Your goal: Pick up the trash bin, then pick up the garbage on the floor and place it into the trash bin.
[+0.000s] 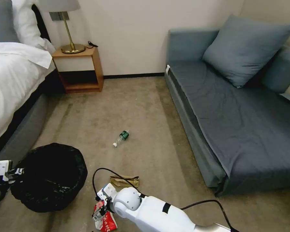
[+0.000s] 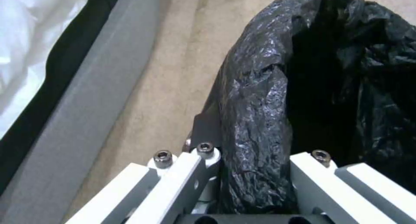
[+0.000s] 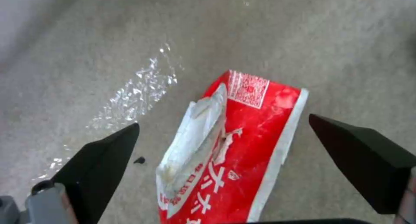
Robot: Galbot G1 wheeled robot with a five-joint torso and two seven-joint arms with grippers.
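Right gripper (image 3: 223,143) spread over red wrapper (image 3: 242,146), left gripper (image 2: 249,172) pinching trash bin (image 1: 50,177) rim (carpet around).

Even soft room light; wrist views blurred.

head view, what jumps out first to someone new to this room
The trash bin, lined with a glossy black bag, stands on the carpet beside the bed, with the left gripper clamped on its rim. Low in the middle, the right gripper hangs open over a red-white wrapper on the floor. Farther out lie a brown paper bag and a small bottle.
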